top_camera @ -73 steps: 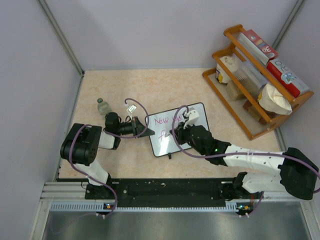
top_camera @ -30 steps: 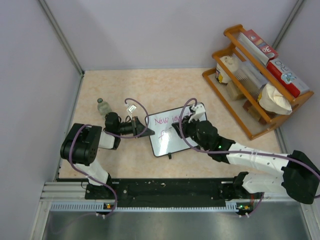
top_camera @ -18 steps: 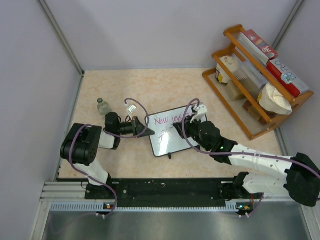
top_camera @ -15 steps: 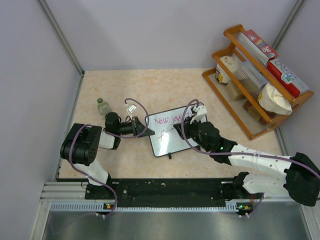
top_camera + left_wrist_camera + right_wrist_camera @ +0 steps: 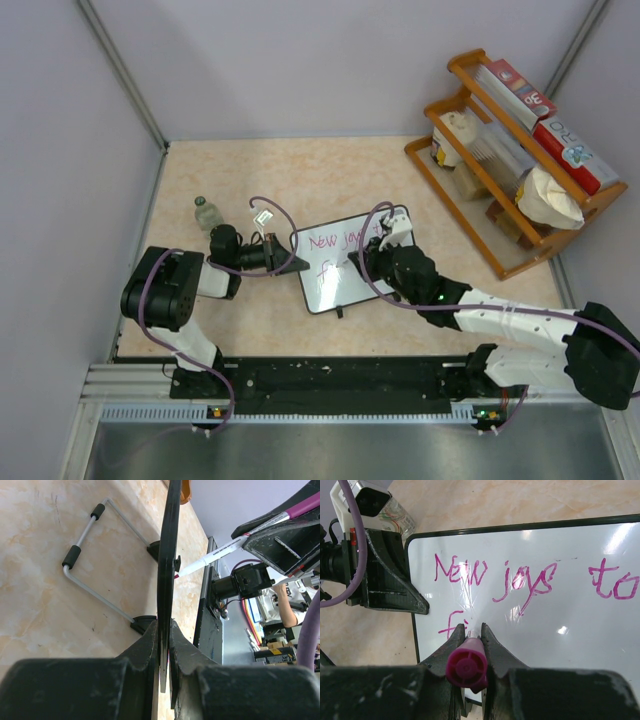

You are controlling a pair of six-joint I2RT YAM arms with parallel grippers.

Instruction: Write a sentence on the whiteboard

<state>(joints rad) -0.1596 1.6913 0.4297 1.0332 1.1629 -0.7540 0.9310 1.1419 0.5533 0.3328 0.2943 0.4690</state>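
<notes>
The left hand (image 5: 164, 625) is pinching the left edge of the whiteboard (image 5: 330, 285), the board sitting propped on the surface (image 5: 300, 180). The right hand (image 5: 470, 629) is gripping a pink marker (image 5: 466, 667) tightly, its tip touching the second line of the sentence (image 5: 520, 580)

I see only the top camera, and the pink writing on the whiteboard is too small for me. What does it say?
Observer: From the right wrist, the sentence reads "New joys to"; a second line starts with "f".
Operator: What holds the marker?
Observer: The right gripper, shut on it, pink end toward the camera.
Operator: And the left gripper?
Observer: Shut on the edge of the whiteboard; a wire stand sticks out behind it.
</notes>
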